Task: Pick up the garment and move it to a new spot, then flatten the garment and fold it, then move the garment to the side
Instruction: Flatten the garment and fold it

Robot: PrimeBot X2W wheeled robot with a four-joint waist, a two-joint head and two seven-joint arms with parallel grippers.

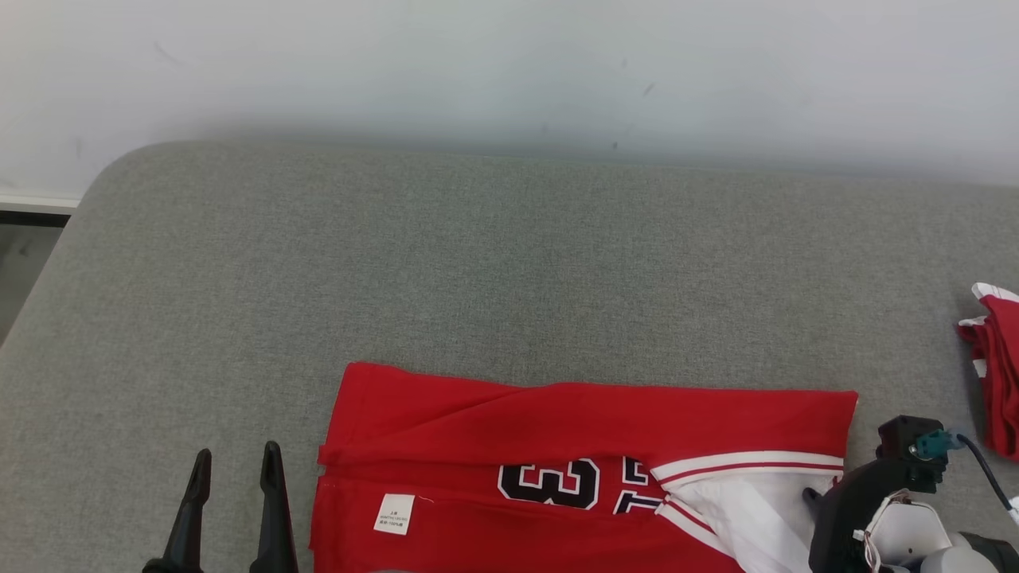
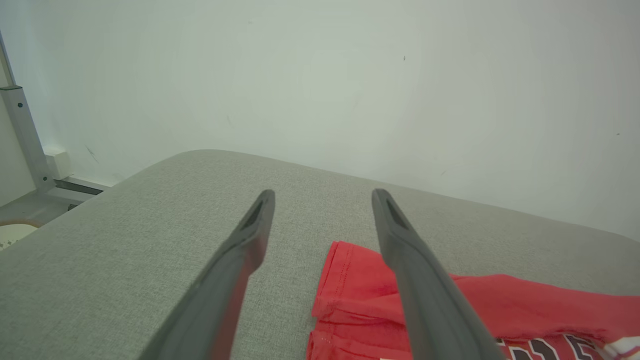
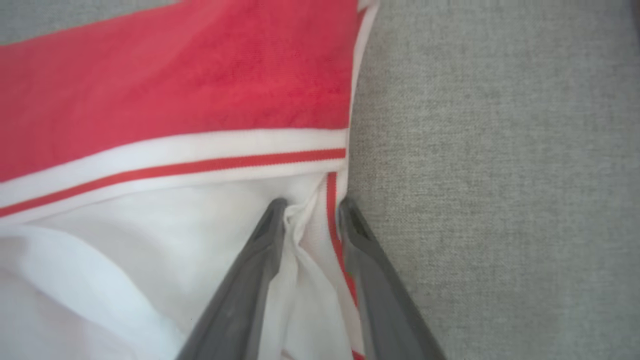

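Two grippers are in my views. The left gripper (image 1: pixel 237 450) hangs with its fingers spread wide and nothing between them, over bare grey bench (image 1: pixel 478 263) just left of the jersey (image 1: pixel 557 422). The right gripper (image 3: pixel 314 201) has closed partway onto a pinch of white cloth at the jersey's right end, with a thin red stripe running up beside one finger.

From the head camera, the red jersey lies folded at the near edge of the bench. Its long axis runs left to right and the white-and-red trim (image 1: pixel 748 465) is at the right end. I read a black 3 (image 1: pixel 549 483) with a white outline on the front. The trim partly covers the figure beside it, and I cannot make that one out. A small white tag (image 1: pixel 394 513) sits near the left end, its print too small to read. More red cloth (image 1: pixel 999 366) lies well apart at the bench's far right.
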